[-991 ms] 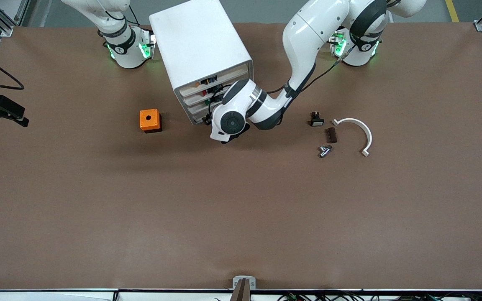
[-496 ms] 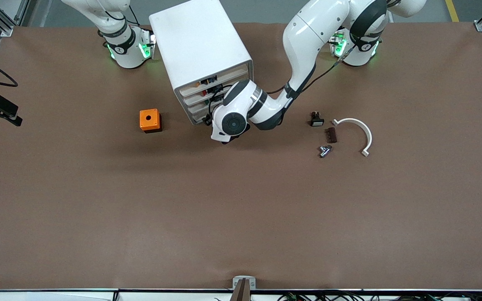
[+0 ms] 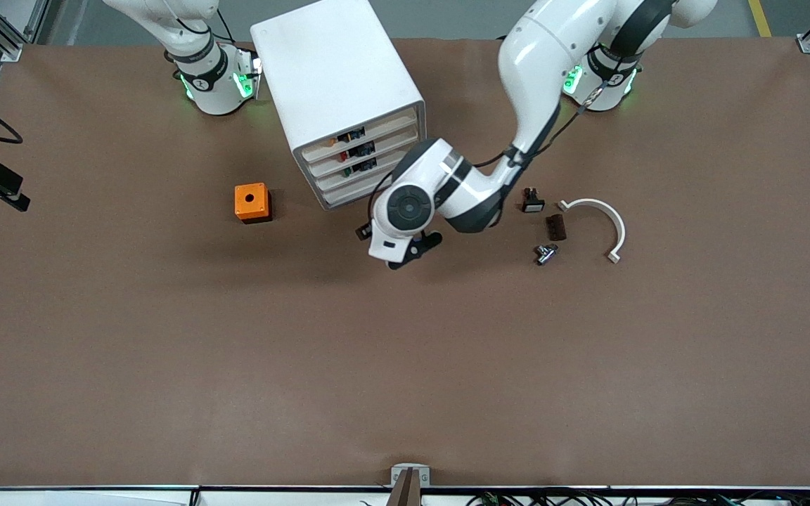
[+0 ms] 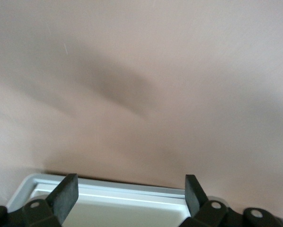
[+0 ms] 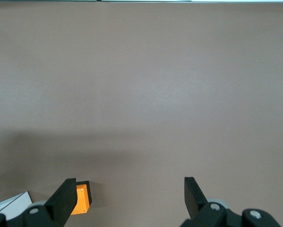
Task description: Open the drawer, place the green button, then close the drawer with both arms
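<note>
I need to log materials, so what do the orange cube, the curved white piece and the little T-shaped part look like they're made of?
The orange cube looks like matte plastic: even, saturated colour, no glare. The curved white piece also reads as plastic, smooth and uniformly white. The T-shaped part seems metal, silvery with bright highlights, though too small to be sure.

left tool [image 3: 399,247] over table [image 3: 405,351] by cabinet [image 3: 338,91] | drawer [image 3: 352,179] shut | orange cube [image 3: 252,202] beside cabinet
</note>
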You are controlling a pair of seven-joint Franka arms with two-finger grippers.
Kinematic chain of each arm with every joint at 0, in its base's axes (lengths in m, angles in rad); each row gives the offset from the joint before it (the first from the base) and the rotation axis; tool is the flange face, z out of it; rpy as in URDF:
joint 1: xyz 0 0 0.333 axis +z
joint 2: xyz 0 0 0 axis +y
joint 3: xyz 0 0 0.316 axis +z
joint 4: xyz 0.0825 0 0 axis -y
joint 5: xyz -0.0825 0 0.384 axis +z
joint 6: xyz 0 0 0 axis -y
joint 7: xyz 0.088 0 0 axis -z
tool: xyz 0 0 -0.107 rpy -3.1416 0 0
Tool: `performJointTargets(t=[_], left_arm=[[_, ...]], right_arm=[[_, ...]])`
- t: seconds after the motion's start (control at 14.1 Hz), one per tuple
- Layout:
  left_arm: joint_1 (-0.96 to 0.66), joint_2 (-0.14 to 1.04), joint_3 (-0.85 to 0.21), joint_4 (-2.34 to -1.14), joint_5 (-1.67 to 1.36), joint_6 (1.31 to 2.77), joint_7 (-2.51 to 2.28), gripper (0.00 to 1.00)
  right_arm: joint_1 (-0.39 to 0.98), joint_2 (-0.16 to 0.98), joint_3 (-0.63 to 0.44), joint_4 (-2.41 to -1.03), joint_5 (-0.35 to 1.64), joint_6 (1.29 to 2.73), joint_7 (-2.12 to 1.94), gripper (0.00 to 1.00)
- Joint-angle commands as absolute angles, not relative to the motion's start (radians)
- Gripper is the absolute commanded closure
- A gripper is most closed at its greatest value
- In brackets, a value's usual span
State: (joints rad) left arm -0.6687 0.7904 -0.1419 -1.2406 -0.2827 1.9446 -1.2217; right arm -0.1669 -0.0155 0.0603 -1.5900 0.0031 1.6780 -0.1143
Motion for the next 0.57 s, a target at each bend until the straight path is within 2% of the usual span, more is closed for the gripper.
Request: performJointTargets(t=[0.0,0.28,0.5], left_arm=[[-0.600,0.635,-0.143,-1.279,-0.204,1.880,-1.193,0.01],[-0.514,0.473,-0.143,-1.281,-0.052,1.657,-1.160,0.01],[-0.405,0.381,-0.143,-1.281,-0.023,1.473,-0.892,0.01]], right_arm=[[-0.173,-0.017,0.066,-1.575,-0.014,1.663,-0.118,0.00],[-0.173,-0.015,0.066,-1.575,-0.014,1.663,-0.118,0.00],[-0.173,-0.015,0.066,-1.575,-0.014,1.663,-0.118,0.00]])
